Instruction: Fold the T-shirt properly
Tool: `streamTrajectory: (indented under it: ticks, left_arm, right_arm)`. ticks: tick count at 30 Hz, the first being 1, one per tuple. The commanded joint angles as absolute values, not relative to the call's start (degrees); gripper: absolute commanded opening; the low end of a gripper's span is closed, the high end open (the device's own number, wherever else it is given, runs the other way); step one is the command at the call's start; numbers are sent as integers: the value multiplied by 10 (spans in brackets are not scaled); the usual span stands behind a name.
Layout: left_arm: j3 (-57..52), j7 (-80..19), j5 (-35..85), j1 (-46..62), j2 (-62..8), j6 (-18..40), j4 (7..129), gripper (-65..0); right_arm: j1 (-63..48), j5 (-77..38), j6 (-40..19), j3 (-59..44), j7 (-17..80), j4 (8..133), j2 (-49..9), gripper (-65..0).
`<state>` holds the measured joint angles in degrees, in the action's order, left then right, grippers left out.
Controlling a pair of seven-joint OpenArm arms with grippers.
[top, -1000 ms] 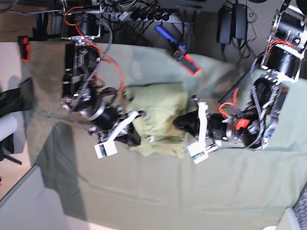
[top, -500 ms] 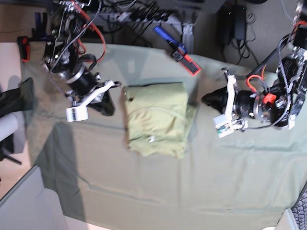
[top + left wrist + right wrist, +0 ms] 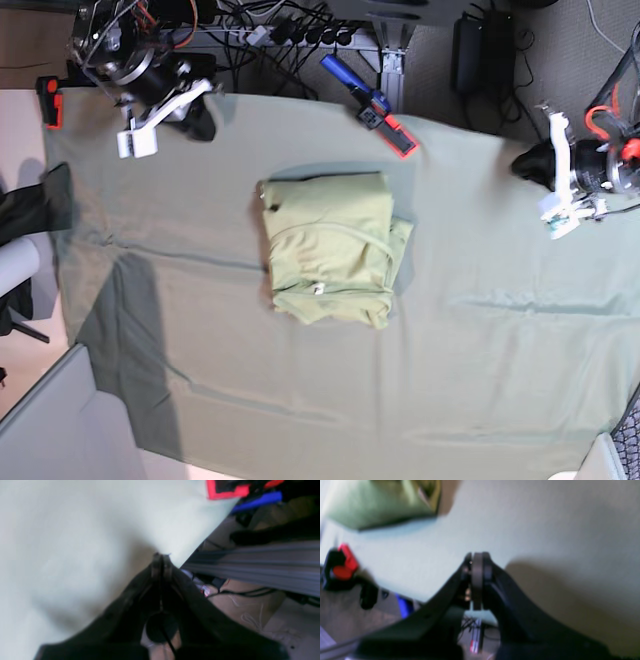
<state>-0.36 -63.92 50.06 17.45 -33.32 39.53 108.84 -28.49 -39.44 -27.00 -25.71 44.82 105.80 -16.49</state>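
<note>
**Operator:** How are the jaws of each arm standing?

**Technician:** The left gripper (image 3: 161, 556) is showing its jaws pressed fully together, with nothing lying between them. The right gripper (image 3: 477, 557) is showing the same condition: both jaws are meeting flat against each other and are gripping nothing. Both wrist views are blurring, so finer detail at the tips cannot be told.

**Operator:** Where are the arms sitting relative to the T-shirt?

**Technician:** In the base view the left gripper (image 3: 530, 165) is hanging well apart from the T-shirt (image 3: 330, 250), out toward that view's right edge. The right gripper (image 3: 195, 120) is sitting well apart from the T-shirt too, toward the top left corner. Neither one is touching the garment.

**Operator:** And the T-shirt itself?

**Technician:** It is lying folded into a compact rectangle near the middle of the grey-green table cloth (image 3: 480, 350). One layer is sticking out slightly along its right side. The right wrist view is catching a corner of the T-shirt (image 3: 382, 502) at its upper left.

**Operator:** What else is lying near it?

**Technician:** A red and blue tool (image 3: 375, 105) is resting above the T-shirt at the cloth's far edge. A dark cloth (image 3: 30, 205) is lying off to the T-shirt's left, beyond the table cloth.
</note>
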Motion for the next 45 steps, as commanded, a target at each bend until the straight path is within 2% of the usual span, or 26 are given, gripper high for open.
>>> streamTrajectory:
  ticks: [1, 10, 14, 18, 22, 27, 28, 33, 38, 42, 45]
  left_arm:
    - [-25, -633, 511, 185, -340, 400, 1103, -650]
    - [-142, -632, 510, 343, -339, 400, 1110, -650]
    - [-176, -632, 499, 408, -316, 400, 1110, -650]
    - [-184, -621, 477, 458, -290, 400, 1096, -650]
    - [-183, -578, 417, 477, -264, 400, 1028, -650]
    - [-162, -572, 364, 444, -254, 397, 871, -650]
    - [-150, -572, 343, 432, -254, 382, 835, -650]
    - [-63, -571, 265, 350, -254, 314, 642, -650]
    - [43, -514, 204, 238, -239, 309, 468, -650]
    - [127, -453, 177, 156, -220, 307, 382, -650]
    - [171, -445, 180, 110, -206, 274, 353, -650]
  right_arm:
    - [-299, -405, -288, -262, 438, 1071, -173, -650]
    - [-407, -405, -287, -261, 437, 1072, -173, -650]
    - [-446, -405, -287, -261, 435, 1071, -173, -650]
    - [-470, -405, -287, -261, 435, 1068, -173, -650]
    - [-483, -405, -287, -261, 411, 1034, -173, -650]
    - [-462, -405, -287, -256, 375, 925, -173, -650]
    - [-453, -405, -286, -253, 375, 898, -173, -650]
    - [-394, -405, -285, -219, 377, 752, -175, -650]
    - [-325, -386, -283, -145, 377, 617, -174, -650]
    - [-263, -322, -276, -100, 377, 538, -162, -650]
    - [-227, -292, -277, -86, 377, 511, -148, -650]
